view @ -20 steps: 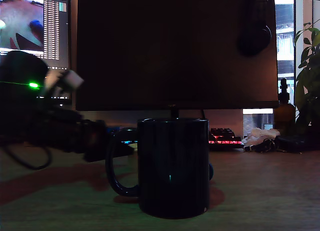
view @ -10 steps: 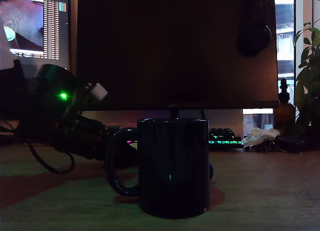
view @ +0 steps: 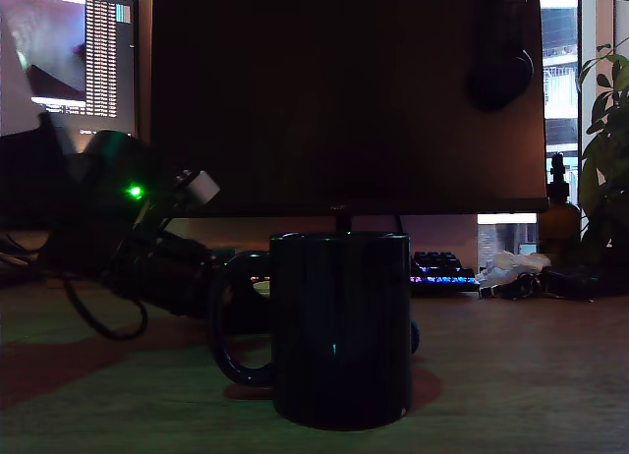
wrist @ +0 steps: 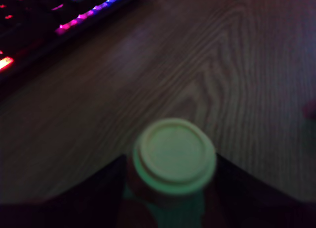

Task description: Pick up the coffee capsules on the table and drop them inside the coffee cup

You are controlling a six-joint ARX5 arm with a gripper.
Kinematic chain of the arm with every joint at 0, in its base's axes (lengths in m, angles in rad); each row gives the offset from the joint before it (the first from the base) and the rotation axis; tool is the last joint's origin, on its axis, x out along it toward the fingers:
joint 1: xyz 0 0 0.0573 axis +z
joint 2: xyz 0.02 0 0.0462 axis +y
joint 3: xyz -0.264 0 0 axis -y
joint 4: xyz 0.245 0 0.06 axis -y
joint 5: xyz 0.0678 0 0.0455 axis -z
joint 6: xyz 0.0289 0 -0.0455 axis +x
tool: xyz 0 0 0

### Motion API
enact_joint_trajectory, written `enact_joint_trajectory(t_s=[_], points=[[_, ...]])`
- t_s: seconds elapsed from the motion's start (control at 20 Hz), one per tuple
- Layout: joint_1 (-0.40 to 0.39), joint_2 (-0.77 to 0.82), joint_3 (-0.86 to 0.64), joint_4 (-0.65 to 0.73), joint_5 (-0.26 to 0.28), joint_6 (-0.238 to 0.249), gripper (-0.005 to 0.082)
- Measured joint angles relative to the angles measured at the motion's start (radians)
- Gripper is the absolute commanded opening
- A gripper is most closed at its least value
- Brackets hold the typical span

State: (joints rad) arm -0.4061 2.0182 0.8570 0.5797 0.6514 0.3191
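Observation:
The coffee cup (view: 341, 326), a glossy near-black mug with a loop handle, stands at the front centre of the exterior view. My gripper (view: 246, 289) reaches in low from the exterior view's left, its tip behind the mug's handle. In the wrist view the gripper (wrist: 170, 188) has its two dark fingers (wrist: 89, 198) pressed against either side of a pale yellow coffee capsule (wrist: 174, 153), just over the wooden table (wrist: 207, 80). A sliver of that capsule (view: 261, 288) shows through the handle. A small dark blue rounded thing (view: 415, 336) peeks out behind the mug's right side.
A large dark monitor (view: 344, 100) stands behind the mug, with a second lit screen (view: 69, 51) at the exterior view's left. A backlit keyboard (view: 442, 272) lies behind. A brown bottle (view: 557, 218), a plant (view: 609, 149) and clutter sit at the right.
The arm has swung toward the exterior view's right and dropped lower, bringing the gripper in behind the mug's handle. The mug has not moved.

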Motion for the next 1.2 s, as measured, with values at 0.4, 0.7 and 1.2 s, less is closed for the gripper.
enact_joint_trajectory(t_s=[0.4,0.7,1.2], points=[[0.0,0.0,0.005,-0.02,-0.002,-0.007,0.0262],[0.001,-0.034,0.016,-0.116,0.003,-0.051,0.0247],[0.004,-0.354,0.015,-0.417,0.02,-0.081,0.0247]])
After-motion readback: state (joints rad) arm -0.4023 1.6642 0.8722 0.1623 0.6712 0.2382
